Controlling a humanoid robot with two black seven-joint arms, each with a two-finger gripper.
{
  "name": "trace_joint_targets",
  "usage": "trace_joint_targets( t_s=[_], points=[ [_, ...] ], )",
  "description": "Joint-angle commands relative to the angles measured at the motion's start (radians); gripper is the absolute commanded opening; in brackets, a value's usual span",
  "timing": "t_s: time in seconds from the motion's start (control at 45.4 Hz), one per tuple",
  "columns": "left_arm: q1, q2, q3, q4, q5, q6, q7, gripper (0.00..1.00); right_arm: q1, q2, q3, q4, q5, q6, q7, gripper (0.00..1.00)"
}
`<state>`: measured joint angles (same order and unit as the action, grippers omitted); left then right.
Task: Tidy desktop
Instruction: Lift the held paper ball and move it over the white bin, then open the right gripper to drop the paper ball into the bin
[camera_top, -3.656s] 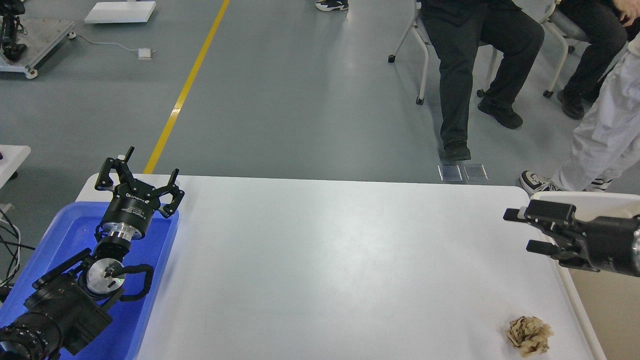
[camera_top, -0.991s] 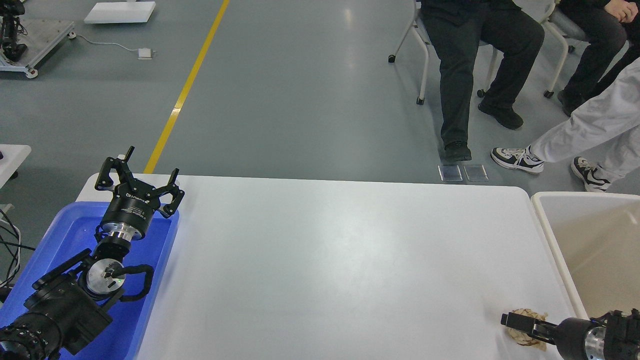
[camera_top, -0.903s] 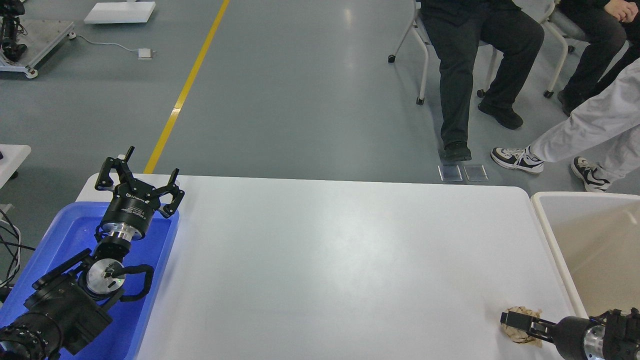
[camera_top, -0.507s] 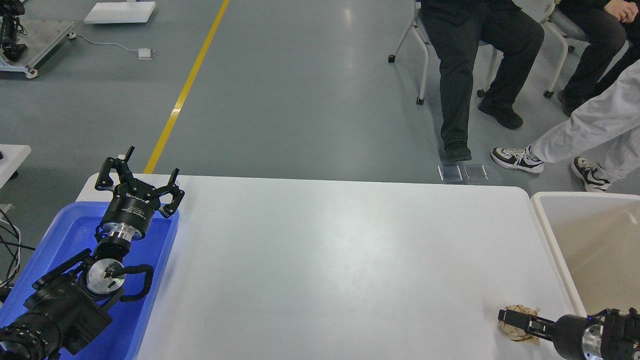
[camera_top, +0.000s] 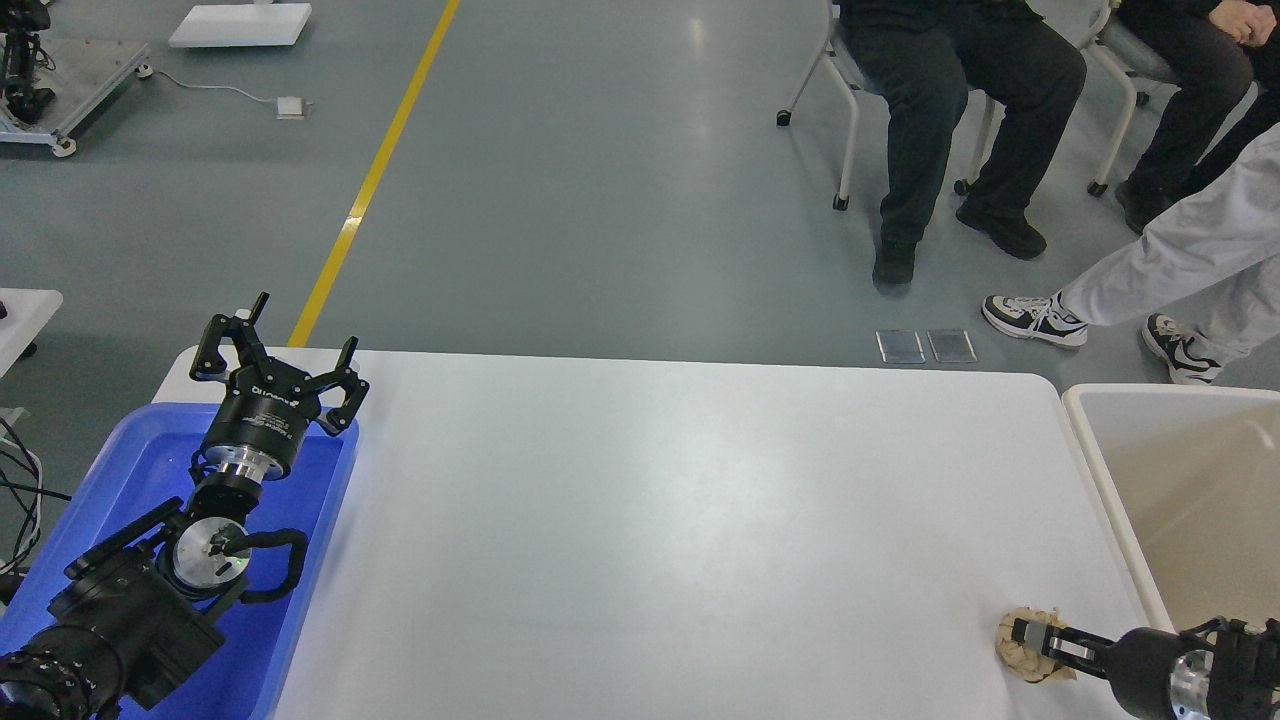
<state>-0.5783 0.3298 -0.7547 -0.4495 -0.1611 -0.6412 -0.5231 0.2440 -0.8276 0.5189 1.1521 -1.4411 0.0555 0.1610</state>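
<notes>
The right pincer (camera_top: 1030, 640) is closed around the crumpled brown paper ball (camera_top: 1022, 655) at the near right corner of the white matte worktop (camera_top: 680, 520). The left pincer (camera_top: 275, 365) hangs open, empty. Next, I think: lift it, carry it to the beige plastic bin (camera_top: 1190, 490).

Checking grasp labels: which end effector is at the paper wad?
The right end effector, low at the paper wad; the left end effector hovers over the blue tray.
</notes>
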Motion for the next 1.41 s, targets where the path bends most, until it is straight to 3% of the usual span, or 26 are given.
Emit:
trace_joint_targets(
  t_s=[0.0, 0.132, 0.308, 0.705, 0.925, 1.256, 1.388],
  points=[
    [0.000, 0.000, 0.000, 0.000, 0.000, 0.000, 0.000, 1.00, 0.004, -0.039, -0.004, 0.008, 0.014, -0.016, 0.025, 0.00],
    [0.000, 0.000, 0.000, 0.000, 0.000, 0.000, 0.000, 1.00, 0.014, -0.088, -0.004, 0.017, 0.030, -0.008, 0.083, 0.00],
    [0.000, 0.000, 0.000, 0.000, 0.000, 0.000, 0.000, 1.00, 0.055, -0.211, -0.008, 0.073, 0.146, 0.010, 0.124, 0.00],
    [0.000, 0.000, 0.000, 0.000, 0.000, 0.000, 0.000, 1.00, 0.116, -0.574, 0.021, 0.322, 0.243, 0.106, 0.146, 0.00],
    [0.000, 0.000, 0.000, 0.000, 0.000, 0.000, 0.000, 1.00, 0.175, -0.691, 0.065, 0.350, 0.292, 0.213, 0.147, 0.00],
    [0.000, 0.000, 0.000, 0.000, 0.000, 0.000, 0.000, 1.00, 0.253, -0.708, 0.093, 0.241, 0.269, 0.248, 0.146, 0.00],
    [0.000, 0.000, 0.000, 0.000, 0.000, 0.000, 0.000, 1.00, 0.277, -0.602, 0.055, 0.075, 0.220, 0.213, 0.146, 0.00]
  ],
)
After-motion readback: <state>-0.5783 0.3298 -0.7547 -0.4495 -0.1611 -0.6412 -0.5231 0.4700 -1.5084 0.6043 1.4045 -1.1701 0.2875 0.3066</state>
